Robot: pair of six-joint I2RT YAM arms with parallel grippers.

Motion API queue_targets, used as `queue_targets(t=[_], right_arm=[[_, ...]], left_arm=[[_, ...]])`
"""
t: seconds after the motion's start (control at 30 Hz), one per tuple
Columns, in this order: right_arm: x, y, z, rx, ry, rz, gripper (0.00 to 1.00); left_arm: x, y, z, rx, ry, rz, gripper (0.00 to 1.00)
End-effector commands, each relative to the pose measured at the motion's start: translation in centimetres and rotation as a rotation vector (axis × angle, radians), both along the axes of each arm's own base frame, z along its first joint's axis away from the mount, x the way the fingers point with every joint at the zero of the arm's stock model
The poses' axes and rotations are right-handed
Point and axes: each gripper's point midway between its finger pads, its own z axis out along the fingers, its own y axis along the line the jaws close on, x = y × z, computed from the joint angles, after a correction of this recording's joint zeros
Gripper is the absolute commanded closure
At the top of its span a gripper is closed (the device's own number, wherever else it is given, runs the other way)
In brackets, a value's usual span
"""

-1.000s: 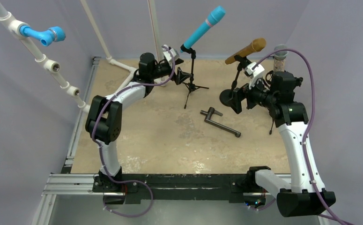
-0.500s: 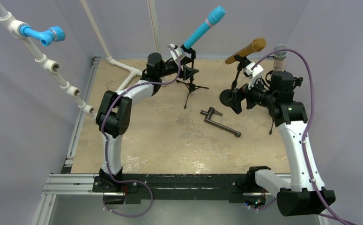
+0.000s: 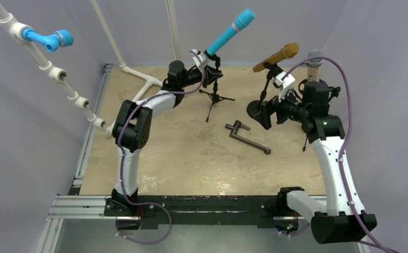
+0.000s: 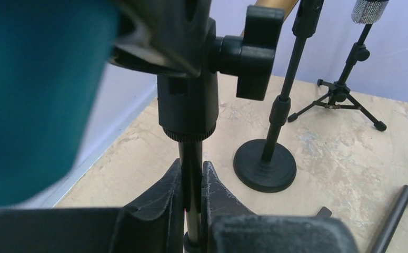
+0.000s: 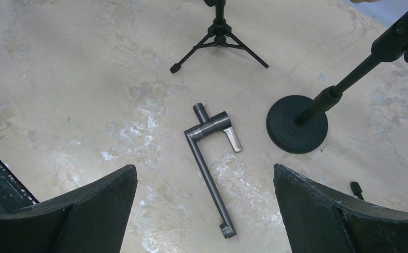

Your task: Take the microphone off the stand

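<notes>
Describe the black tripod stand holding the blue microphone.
Slim black metal-looking tripod stand, upright, three legs spread on the tan tabletop. Its clip, with a black knob, holds the blue microphone tilted upward. The left gripper is shut on its thin pole just below the collar.

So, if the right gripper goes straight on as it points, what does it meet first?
Probably the black tripod stand: it sits beyond the right gripper's open fingers in the wrist view. The round stand base is off to one side. Depth is unclear.

Robotics lab test cell: blank grey walls (image 3: 22,158), aluminium frame rail (image 3: 80,208), mottled beige tabletop (image 3: 180,158).
</notes>
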Motion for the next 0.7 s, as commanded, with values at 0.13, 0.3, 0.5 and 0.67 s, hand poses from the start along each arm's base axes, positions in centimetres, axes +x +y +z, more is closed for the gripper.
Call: queue_targets(t=[0.13, 0.3, 0.5, 0.67], right_arm=[[-0.7, 0.5, 1.2, 0.028, -0.042, 0.025, 0.01], [-0.9, 1.0, 1.6, 0.050, -0.048, 0.051, 0.01], [-1.4, 2.4, 1.9, 0.091, -0.047, 0.111, 0.01], [-1.7, 4.6, 1.4, 0.167, -0.039, 0.209, 0.01]], left_arm=[[-4.2, 1.1, 3.0, -0.009, -0.042, -0.056, 1.00], [-7.3, 2.1, 3.0, -0.001, -0.033, -0.086, 1.00], [-11.6, 3.3, 3.0, -0.016, -0.012, -0.112, 1.00], [-16.1, 3.6, 1.2, -0.003, 0.011, -0.131, 1.00]])
